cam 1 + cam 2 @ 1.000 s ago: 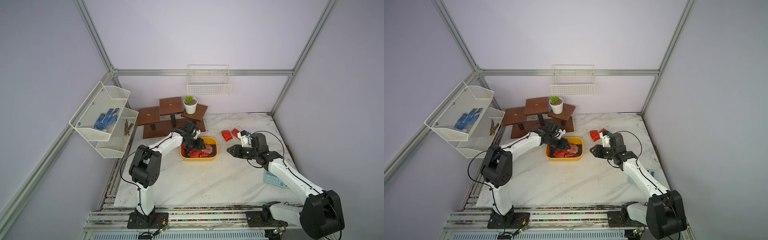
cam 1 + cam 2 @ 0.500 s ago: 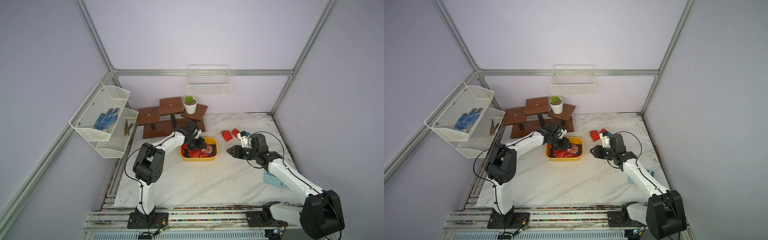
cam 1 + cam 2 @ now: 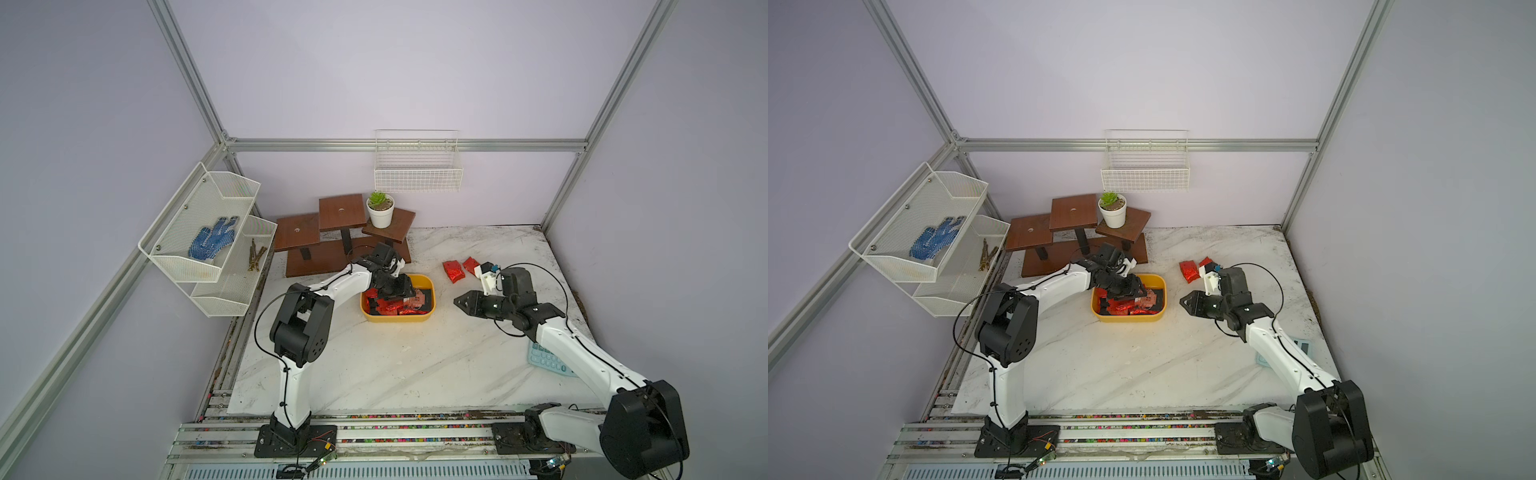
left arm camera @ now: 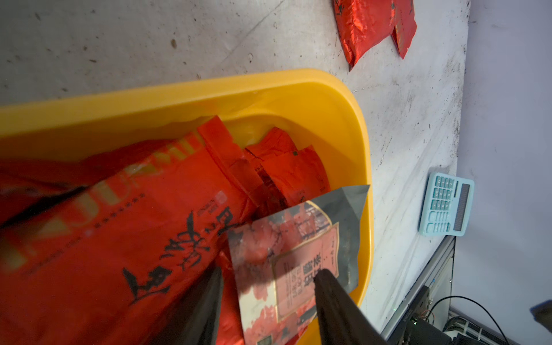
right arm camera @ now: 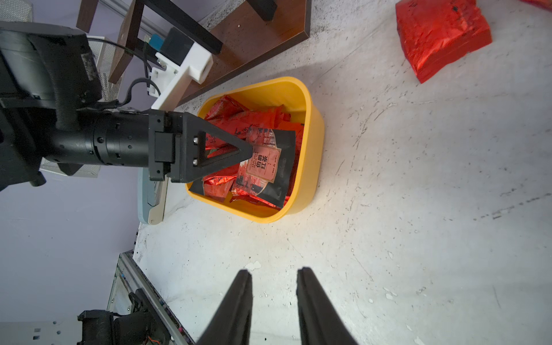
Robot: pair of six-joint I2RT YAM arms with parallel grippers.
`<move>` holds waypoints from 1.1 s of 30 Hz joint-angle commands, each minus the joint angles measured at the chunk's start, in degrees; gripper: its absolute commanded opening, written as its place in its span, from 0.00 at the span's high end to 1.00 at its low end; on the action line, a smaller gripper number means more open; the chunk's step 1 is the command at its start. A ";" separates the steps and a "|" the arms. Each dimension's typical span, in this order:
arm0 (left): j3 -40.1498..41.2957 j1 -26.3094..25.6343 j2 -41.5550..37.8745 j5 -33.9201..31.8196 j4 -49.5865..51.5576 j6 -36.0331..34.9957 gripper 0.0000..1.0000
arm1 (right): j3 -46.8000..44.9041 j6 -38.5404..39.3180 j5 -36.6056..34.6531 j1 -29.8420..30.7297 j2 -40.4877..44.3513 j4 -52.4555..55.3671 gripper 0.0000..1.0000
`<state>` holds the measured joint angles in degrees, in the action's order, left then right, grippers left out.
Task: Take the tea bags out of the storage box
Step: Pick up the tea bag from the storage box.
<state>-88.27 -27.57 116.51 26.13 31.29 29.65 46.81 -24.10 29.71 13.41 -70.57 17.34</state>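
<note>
Gripper on left arm (image 3: 400, 294) dips into storage box (image 3: 399, 319).

Smooth plastic storage box (image 5: 315, 155); shiny crinkled foil tea bags (image 5: 227, 110).

**Red on yellow**

My right gripper (image 5: 274, 270) is matte black. The storage box (image 5: 313, 155) is yellow. The tea bags (image 5: 227, 113) are shiny red foil, and one sachet (image 5: 265, 167) is black with a pink-red face. The table (image 5: 388, 209) is grey-veined white and the calculator (image 4: 446, 204) pale blue.
</note>
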 commanded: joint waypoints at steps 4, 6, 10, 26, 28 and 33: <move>0.79 -0.46 0.39 2.30 -2.35 1.02 0.55 | -0.31 0.39 0.69 0.38 0.60 -0.82 0.68; 0.95 -0.46 0.52 2.53 -2.45 1.02 0.60 | -0.38 0.37 0.65 0.33 0.56 -0.90 0.68; 1.08 -0.46 0.57 3.01 -2.55 1.11 0.71 | -0.31 0.20 0.65 0.36 0.45 -1.01 0.68; 1.35 0.38 -4.19 3.19 0.29 1.49 0.98 | 0.94 -0.51 0.89 0.33 2.48 -0.06 0.69; 1.26 0.50 -6.04 2.47 1.52 1.29 0.98 | 1.79 -0.51 0.74 0.33 3.11 0.69 0.69; -0.33 0.59 -9.72 0.37 5.23 -0.13 1.00 | 4.27 -0.39 -1.40 0.13 5.51 2.82 0.70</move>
<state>-87.24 -27.40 111.66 27.57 34.22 30.83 48.45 -24.40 29.39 13.41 -67.33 18.59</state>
